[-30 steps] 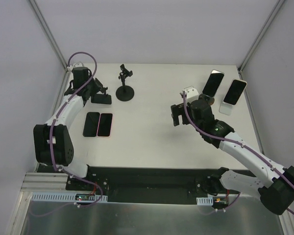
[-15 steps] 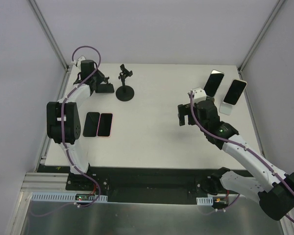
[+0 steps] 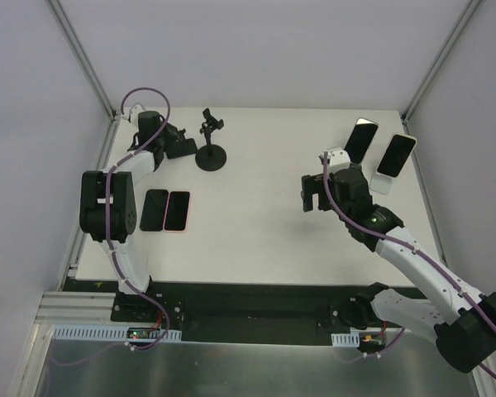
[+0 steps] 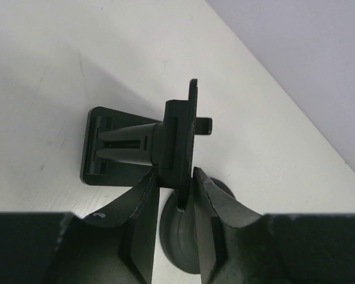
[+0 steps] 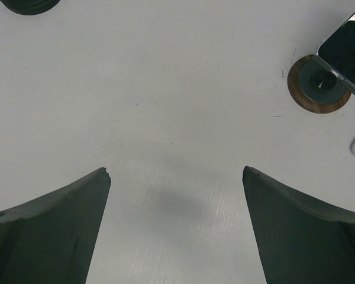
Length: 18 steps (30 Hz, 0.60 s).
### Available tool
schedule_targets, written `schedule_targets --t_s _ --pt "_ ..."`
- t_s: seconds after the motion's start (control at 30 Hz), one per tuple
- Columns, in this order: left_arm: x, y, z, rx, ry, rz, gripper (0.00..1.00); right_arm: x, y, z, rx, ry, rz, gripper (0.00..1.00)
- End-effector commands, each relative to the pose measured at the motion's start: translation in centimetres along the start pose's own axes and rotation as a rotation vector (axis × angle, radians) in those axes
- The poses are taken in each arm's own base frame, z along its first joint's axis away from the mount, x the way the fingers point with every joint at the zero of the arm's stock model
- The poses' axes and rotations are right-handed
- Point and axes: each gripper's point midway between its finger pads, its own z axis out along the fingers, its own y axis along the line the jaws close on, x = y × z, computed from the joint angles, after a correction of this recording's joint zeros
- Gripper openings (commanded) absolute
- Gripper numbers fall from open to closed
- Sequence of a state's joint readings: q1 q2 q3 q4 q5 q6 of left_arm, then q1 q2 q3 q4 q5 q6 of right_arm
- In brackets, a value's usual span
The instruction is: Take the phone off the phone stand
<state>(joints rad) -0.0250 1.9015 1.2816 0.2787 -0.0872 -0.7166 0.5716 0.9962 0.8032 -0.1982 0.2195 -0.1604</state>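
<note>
Two phones lean on stands at the far right: a dark one (image 3: pixel 360 139) and another (image 3: pixel 396 154) on a white stand (image 3: pixel 382 184). In the right wrist view the dark phone (image 5: pixel 347 52) sits on a round wood-rimmed stand (image 5: pixel 318 84). My right gripper (image 3: pixel 312 196) (image 5: pixel 176 171) is open and empty, hovering over bare table left of them. My left gripper (image 3: pixel 174 143) (image 4: pixel 176 171) is at the far left, shut on the upright plate of a small black phone stand (image 4: pixel 176 136) with a flat base (image 4: pixel 94 151).
A black round-based clamp stand (image 3: pixel 211 154) holds no phone and is just right of the left gripper; its base (image 4: pixel 180 236) shows under the fingers. A black phone (image 3: pixel 155 209) and a pink phone (image 3: pixel 177 211) lie flat at the left. Enclosure walls ring the table.
My left gripper has carried the small black stand farther back and a little right, close to the round-based clamp stand. The right gripper shifted slightly to the right.
</note>
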Motion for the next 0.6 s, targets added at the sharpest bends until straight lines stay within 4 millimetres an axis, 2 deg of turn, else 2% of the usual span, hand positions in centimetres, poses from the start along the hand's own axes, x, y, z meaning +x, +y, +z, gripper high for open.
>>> schedule_targets --t_s 0.0,0.2,0.37,0.4,0.57 --pt "0.2 -0.5 -1.8 0.009 -0.004 -0.029 0.35 -1.6 0.3 0.0 -0.011 -0.031 0.028 0.96" --pt "1.1 -0.5 -3.1 0.015 0.031 -0.046 0.51 -1.8 0.3 0.3 -0.004 -0.029 0.037 0.96" --pt "1.7 -0.9 -4.1 0.035 0.053 -0.028 0.68 -1.9 0.3 0.4 0.003 -0.027 0.042 0.96" --pt "1.2 -1.3 -4.6 0.046 0.046 -0.028 0.71 -2.0 0.1 0.4 0.01 -0.029 0.044 0.96" --pt "1.0 -0.7 -7.0 0.027 0.053 0.021 0.9 -2.8 -1.5 0.4 0.084 -0.02 0.054 0.96"
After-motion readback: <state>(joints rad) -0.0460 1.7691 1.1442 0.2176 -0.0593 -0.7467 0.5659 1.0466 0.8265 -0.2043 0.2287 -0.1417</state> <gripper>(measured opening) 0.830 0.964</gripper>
